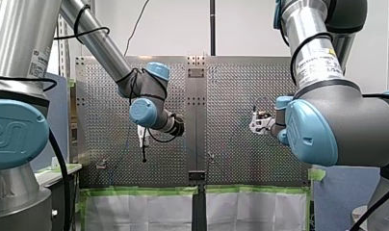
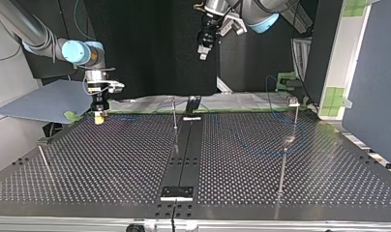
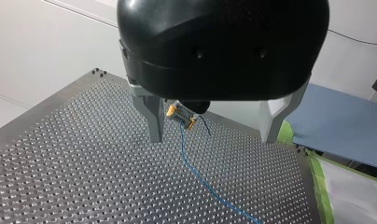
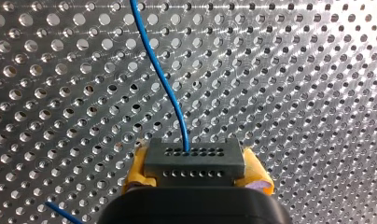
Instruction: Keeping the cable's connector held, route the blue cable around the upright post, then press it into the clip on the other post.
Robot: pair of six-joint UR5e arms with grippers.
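Right fingers (image 4: 136, 171) around connector (image 4: 194, 159)

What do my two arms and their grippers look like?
Both my left arm and my right arm have silver tubes, grey joints with light blue caps, and black cables alongside. My left gripper has a black body with grey metal fingers; my right gripper has yellow pads.

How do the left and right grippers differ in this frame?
My left gripper is open and empty; my right gripper is shut on the connector. The left hangs high above the table; the right sits low over it. Left fingers are metal, right pads yellow. Both point towards the table.
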